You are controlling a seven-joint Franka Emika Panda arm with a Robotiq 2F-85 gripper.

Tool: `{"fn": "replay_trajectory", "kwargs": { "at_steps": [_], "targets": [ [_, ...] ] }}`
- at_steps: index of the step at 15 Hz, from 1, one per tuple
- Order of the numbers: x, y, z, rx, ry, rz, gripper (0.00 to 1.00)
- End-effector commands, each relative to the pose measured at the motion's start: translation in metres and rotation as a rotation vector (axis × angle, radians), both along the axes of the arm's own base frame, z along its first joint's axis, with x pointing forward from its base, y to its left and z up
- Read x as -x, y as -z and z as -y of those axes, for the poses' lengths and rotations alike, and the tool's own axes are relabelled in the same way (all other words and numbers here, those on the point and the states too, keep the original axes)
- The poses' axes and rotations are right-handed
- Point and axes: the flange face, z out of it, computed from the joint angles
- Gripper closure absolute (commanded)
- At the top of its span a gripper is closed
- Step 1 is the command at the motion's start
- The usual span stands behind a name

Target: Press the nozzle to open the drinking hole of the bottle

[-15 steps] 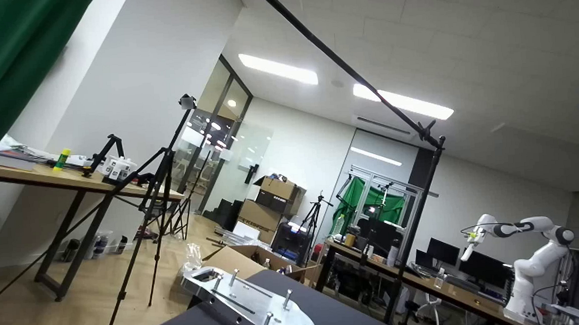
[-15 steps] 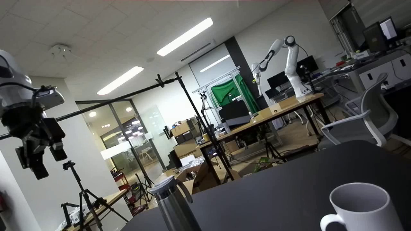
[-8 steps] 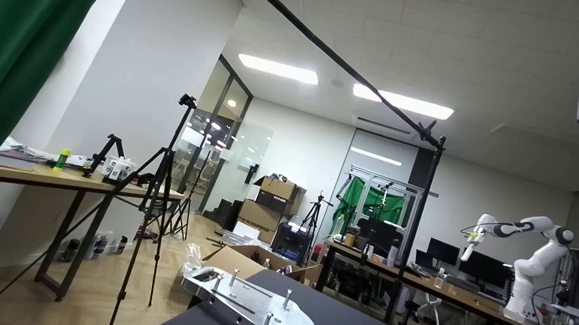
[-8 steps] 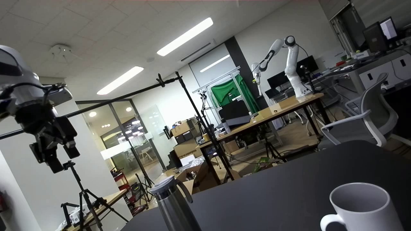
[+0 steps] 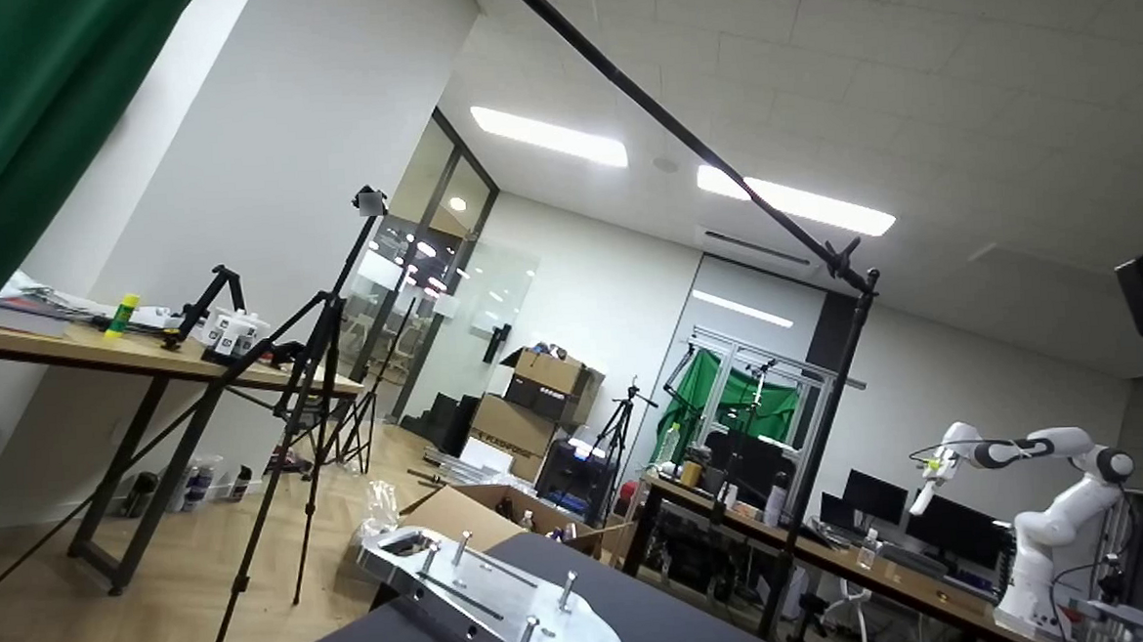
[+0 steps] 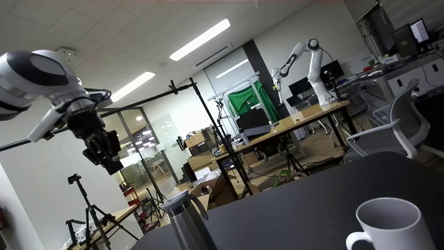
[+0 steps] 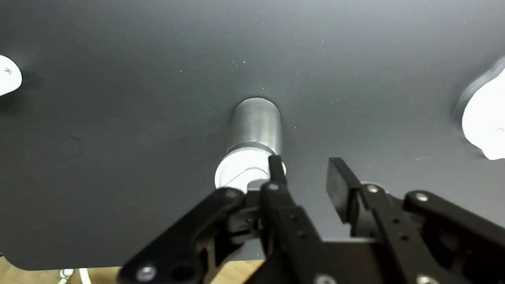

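Note:
The bottle [image 7: 257,120] stands upright on the dark table, a grey metal body with a pale lid [image 7: 238,167]. In an exterior view its lid [image 6: 177,200] carries a curved grey handle-like loop. Which part of the lid is the nozzle I cannot tell; glare washes it out. My gripper [image 7: 306,162] is partly closed but still open, nothing between its pads. In the wrist view the left finger [image 7: 276,167] covers the lid's right edge, and the gap lies right of the bottle. From outside, the gripper [image 6: 105,161] hangs in the air, higher than the bottle and left of it.
A white mug [image 6: 388,225] stands on the black table [image 6: 295,194]. A metal plate with upright bolts [image 5: 493,599] sits on the tabletop in an exterior view. Overexposed white things lie at the wrist view's left [image 7: 8,75] and right [image 7: 487,118] edges.
The arm has swung rightward and tilted in an exterior view, bringing the gripper closer to the bottle. The fingers have drawn nearer together. Bottle and mug have stayed put.

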Motion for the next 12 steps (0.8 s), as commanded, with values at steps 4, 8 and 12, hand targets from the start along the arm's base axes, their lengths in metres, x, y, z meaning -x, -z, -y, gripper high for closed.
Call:
{"fn": "replay_trajectory", "kwargs": {
  "at_steps": [4,8,12],
  "targets": [
    [-0.062,0.010,0.016,-0.038,0.054,0.058,1.00],
    [-0.084,0.029,0.024,-0.061,0.080,0.066,1.00],
    [-0.099,0.052,0.031,-0.058,0.096,0.033,1.00]
  ]
}}
